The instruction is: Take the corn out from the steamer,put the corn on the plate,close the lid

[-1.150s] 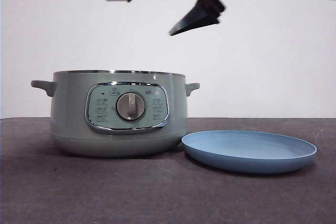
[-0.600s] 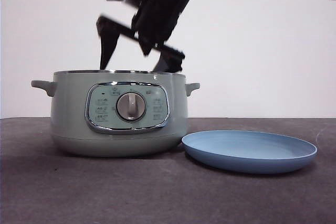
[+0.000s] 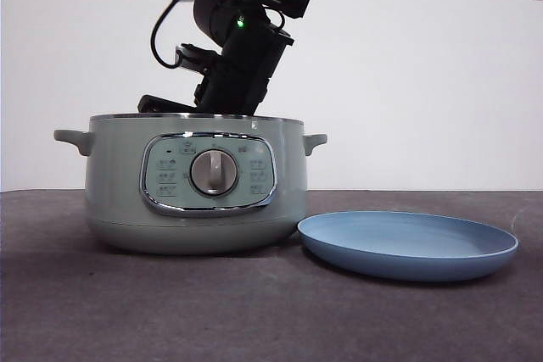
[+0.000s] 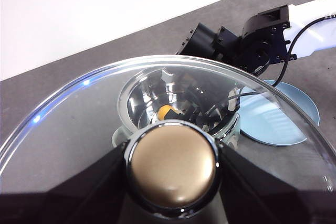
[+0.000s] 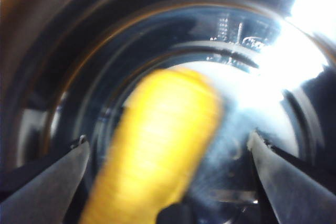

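While the left gripper (image 4: pixel 173 169) holds the lid (image 4: pixel 79 124) up, the right gripper (image 5: pixel 168 171) reaches into the steamer (image 3: pixel 195 184), fingers wide around the corn (image 5: pixel 157 156), not yet squeezing.

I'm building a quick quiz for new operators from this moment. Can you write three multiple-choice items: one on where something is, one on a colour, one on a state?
1. Where is the corn?
A. On the plate
B. Inside the steamer
C. On the table

2. What colour is the plate?
A. Light blue
B. Red
C. Black

3. What is the state of the lid?
A. Closed on the steamer
C. Lying on the plate
B. Held off the steamer by the left gripper

Answers:
1. B, the right gripper straddles it with open jaws inside the steamer.
2. A, both the front and left wrist views show it light blue and bare.
3. B, the left gripper clamps its knob, away from the steamer.
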Motion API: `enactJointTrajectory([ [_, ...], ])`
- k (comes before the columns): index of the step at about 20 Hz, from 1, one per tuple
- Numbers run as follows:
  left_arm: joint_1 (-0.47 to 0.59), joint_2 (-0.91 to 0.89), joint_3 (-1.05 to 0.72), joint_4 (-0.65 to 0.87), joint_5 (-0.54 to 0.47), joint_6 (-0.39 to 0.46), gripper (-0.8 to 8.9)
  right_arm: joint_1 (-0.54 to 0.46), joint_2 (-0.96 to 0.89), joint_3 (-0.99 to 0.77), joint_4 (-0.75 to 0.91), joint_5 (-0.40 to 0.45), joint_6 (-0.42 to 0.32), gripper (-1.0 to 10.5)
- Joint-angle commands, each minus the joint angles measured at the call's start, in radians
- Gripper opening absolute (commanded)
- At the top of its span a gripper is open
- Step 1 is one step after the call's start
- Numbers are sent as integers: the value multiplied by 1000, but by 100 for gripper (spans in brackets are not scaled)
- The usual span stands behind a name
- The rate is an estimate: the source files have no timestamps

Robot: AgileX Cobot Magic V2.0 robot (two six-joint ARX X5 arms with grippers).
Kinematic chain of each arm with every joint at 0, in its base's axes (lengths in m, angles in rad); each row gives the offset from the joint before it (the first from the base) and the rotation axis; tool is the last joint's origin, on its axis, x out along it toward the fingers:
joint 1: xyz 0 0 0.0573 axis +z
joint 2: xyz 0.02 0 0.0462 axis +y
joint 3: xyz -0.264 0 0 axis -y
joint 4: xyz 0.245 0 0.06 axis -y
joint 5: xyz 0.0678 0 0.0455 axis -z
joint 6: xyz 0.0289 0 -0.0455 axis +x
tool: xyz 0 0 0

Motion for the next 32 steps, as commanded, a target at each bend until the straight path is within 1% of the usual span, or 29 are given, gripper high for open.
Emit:
enactJointTrajectory([
  [1,0,-10,18,44,3,13,-8,-5,21,-14,-37,11,-2,587],
  [3,0,-10,18,43,3,13,-8,-5,21,-14,-37,29,-11,300],
  [4,0,-10,18,43,4,13,-8,-5,21,-14,-36,28,-19,114],
  [5,0,-10,18,40,3,13,-8,-3,21,-14,-28,23,-32,-25],
  [6,0,-10,18,37,4,13,-8,0,21,-14,-16,22,-34,-10],
  [10,0,-10,18,34,3,12,-8,10,11,-13,34,26,-34,-11],
  [13,0,-10,18,37,4,12,-8,10,-51,-13,35,32,-43,-11],
  [16,0,-10,18,38,7,12,-8,9,-197,-13,17,39,-72,-11],
  [18,0,-10,18,49,11,12,-8,9,-312,-13,-5,85,-105,-11],
  [20,0,-10,18,74,16,12,-8,-2,-441,-13,-61,93,-114,-11],
  [23,-1,-7,18,83,17,12,-8,-40,-582,-13,-229,172,-134,-11],
  [26,-1,10,18,92,21,12,-8,-122,-648,-19,-404,159,-149,-12],
  [29,-1,19,18,100,68,12,-8,-171,-686,-87,-421,155,-156,-12],
  [31,-1,25,18,100,93,12,-8,-197,-715,-168,-391,147,-153,-12],
  [32,-1,29,18,102,93,11,-8,-210,-730,-222,-364,127,-149,-12],
])
